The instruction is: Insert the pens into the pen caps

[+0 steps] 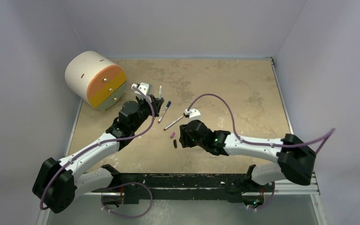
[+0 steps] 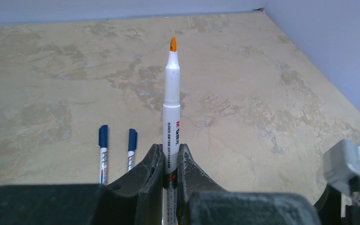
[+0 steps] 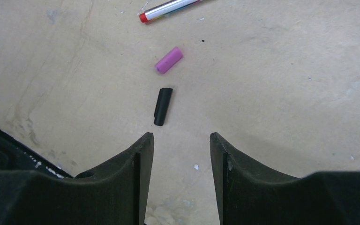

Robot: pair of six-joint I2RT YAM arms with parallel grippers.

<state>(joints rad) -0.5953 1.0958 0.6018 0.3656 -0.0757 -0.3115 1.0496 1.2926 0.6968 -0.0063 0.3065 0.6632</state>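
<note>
Right wrist view: right jaws apart and empty, the black cap (image 3: 162,106) lying on the surface (image 3: 286,70) just beyond them; left wrist view: left jaws clamped on the orange-tipped pen (image 2: 172,93); an off-centre pinch could roll or tilt the cap.

Drum (image 1: 91,75): white, lying on its side, its orange-and-yellow flat face turned toward the left pincer (image 1: 157,100); it sits left of that pincer, apart from it.
Table (image 1: 234,93): tan, mottled top beneath the left pincer and the right pincer (image 1: 181,139).
Walls (image 1: 192,28): pale lilac, beyond both.
</note>
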